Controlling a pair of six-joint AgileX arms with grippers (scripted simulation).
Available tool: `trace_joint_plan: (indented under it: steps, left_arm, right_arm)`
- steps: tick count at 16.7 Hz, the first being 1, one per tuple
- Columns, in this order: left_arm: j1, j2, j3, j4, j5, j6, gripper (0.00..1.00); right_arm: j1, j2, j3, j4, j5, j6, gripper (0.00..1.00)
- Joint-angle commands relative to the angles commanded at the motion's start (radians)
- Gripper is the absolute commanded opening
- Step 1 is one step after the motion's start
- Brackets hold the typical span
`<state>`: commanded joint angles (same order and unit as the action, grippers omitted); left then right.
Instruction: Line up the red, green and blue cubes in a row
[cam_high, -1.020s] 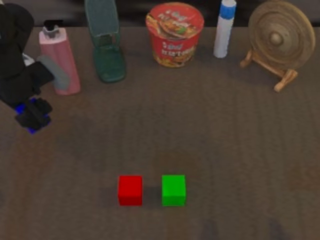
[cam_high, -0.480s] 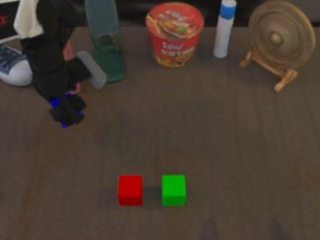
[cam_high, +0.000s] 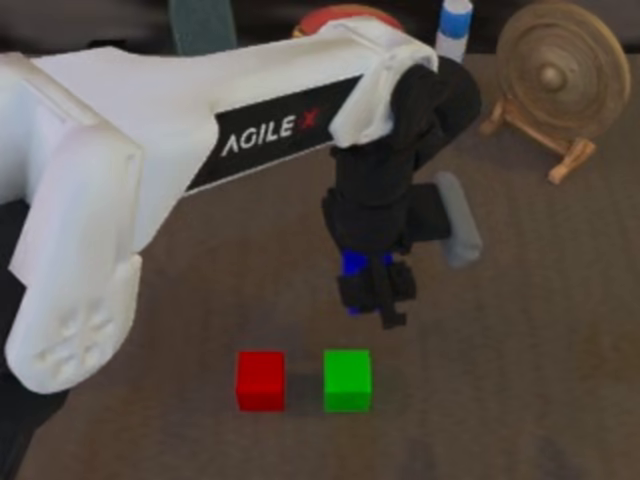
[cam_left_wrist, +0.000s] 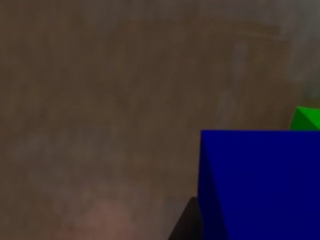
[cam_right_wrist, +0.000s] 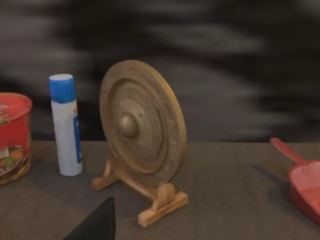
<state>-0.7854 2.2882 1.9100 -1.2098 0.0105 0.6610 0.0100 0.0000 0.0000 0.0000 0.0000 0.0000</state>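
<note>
The left gripper (cam_high: 373, 292), pinching the blue cube (cam_high: 353, 264), hangs just behind the green cube (cam_high: 347, 380); lowering too close could knock it out of line.

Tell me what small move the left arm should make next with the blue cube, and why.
Probably carry it on toward the top view's right and lower it beside the green cube. The left gripper holds the blue cube above the table, while the red cube and green already sit side by side.

The blue cube (cam_left_wrist: 260, 185) fills the near corner — a green cube (cam_left_wrist: 306, 119) sliver (partly hidden) peeks behind it.
</note>
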Motion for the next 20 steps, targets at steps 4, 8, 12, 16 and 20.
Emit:
trace_joint_plan:
  steps: [4, 8, 12, 16, 20]
  left_arm:
    - [-0.160, 0.038, 0.098, -0.041, -0.002, -0.043, 0.00]
    - [-0.176, 0.042, 0.109, -0.045, -0.003, -0.048, 0.00]
    - [-0.174, 0.050, 0.075, -0.001, -0.002, -0.046, 0.00]
    - [-0.175, 0.096, -0.017, 0.144, -0.002, -0.050, 0.00]
    - [-0.178, 0.113, -0.046, 0.182, -0.002, -0.050, 0.00]
  right_arm:
    - [0.000, 0.000, 0.000, 0.000, 0.000, 0.000, 1.00]
    - [0.000, 0.000, 0.000, 0.000, 0.000, 0.000, 1.00]
    - [0.000, 0.000, 0.000, 0.000, 0.000, 0.000, 1.00]
    - [0.000, 0.000, 0.000, 0.000, 0.000, 0.000, 1.00]
    - [0.000, 0.000, 0.000, 0.000, 0.000, 0.000, 1.00]
